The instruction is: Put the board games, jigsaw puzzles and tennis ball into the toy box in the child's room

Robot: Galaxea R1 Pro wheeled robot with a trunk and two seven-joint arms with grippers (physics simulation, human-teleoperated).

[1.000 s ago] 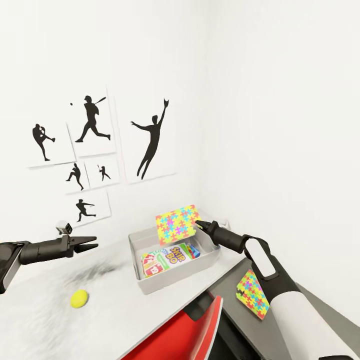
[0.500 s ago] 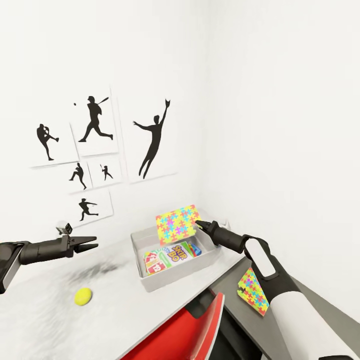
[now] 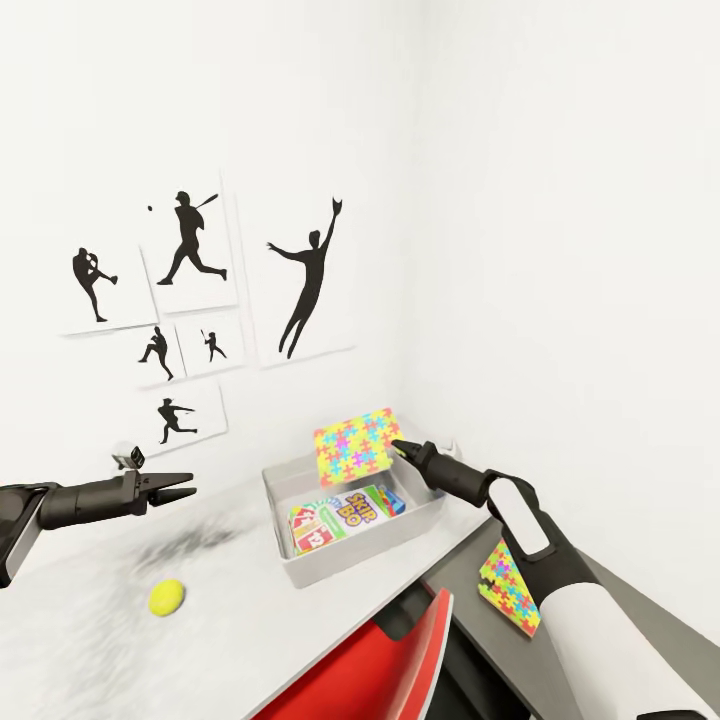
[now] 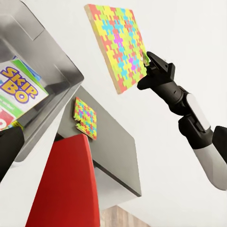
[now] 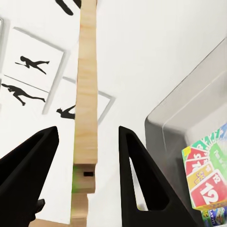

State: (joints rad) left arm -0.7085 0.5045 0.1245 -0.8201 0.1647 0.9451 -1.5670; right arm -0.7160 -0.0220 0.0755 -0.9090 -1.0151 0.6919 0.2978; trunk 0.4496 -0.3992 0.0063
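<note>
A jigsaw puzzle in the air above the toy box, beside the right gripper.

The white table (image 3: 120, 640) fills the corner below the black silhouette pictures (image 3: 190, 300), with a red chair (image 3: 390, 670) pushed up against its lower dark-grey section. The grey toy box (image 3: 350, 555) sits on the white top, with a Skip-Bo board game (image 3: 345, 515) lying flat in it and a small teal-blue game beside that. Above the box a jigsaw puzzle (image 3: 355, 445) stands tilted on edge; the right gripper (image 3: 397, 447) is at its edge, fingers spread to either side of the wooden rim in the wrist view, not pressing it. A second jigsaw puzzle (image 3: 510, 590) lies at the edge of the grey section. The left gripper (image 3: 185, 489) hovers over the table, fingers wide apart, holding nothing. The tennis ball (image 3: 166, 598) rests on the white top below it.
</note>
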